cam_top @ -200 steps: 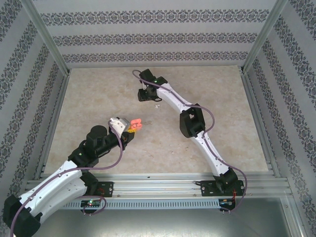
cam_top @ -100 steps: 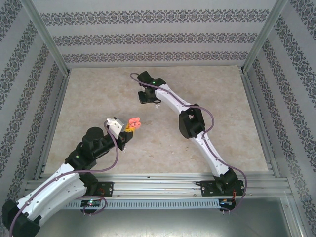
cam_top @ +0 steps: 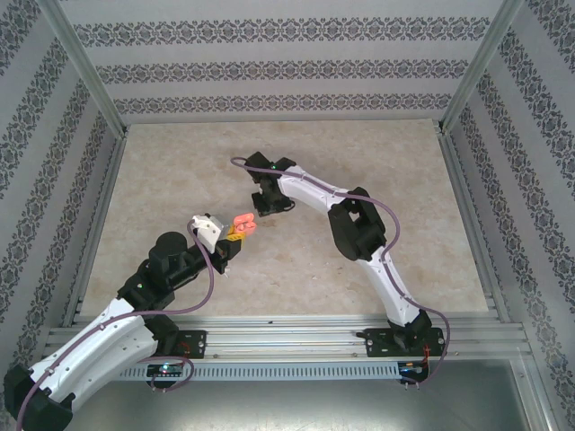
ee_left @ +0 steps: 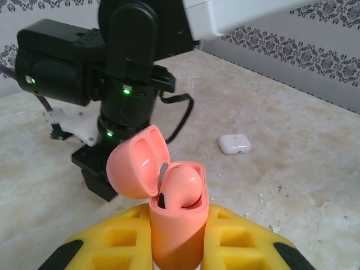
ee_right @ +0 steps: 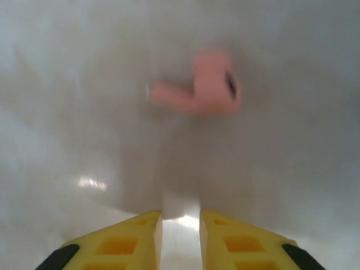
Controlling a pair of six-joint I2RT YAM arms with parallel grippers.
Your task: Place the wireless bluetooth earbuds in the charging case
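The left gripper (ee_left: 179, 218) grasps a coral charging case (ee_left: 175, 247) upright, its lid (ee_left: 138, 163) swung open and one coral earbud (ee_left: 183, 185) seated inside. The right gripper (ee_right: 181, 216) is nearly clenched on nothing. Another coral earbud (ee_right: 205, 87) lies blurred on the table (ee_right: 292, 169) ahead of it, apart.

1. Worktop (cam_top: 180, 180): flat surface, beige marble pattern.
2. White charging case (ee_left: 234, 144): closed, resting directly on the worktop.
3. Coral earbud (ee_right: 197, 90): lying on the worktop, seen blurred in the right wrist view.
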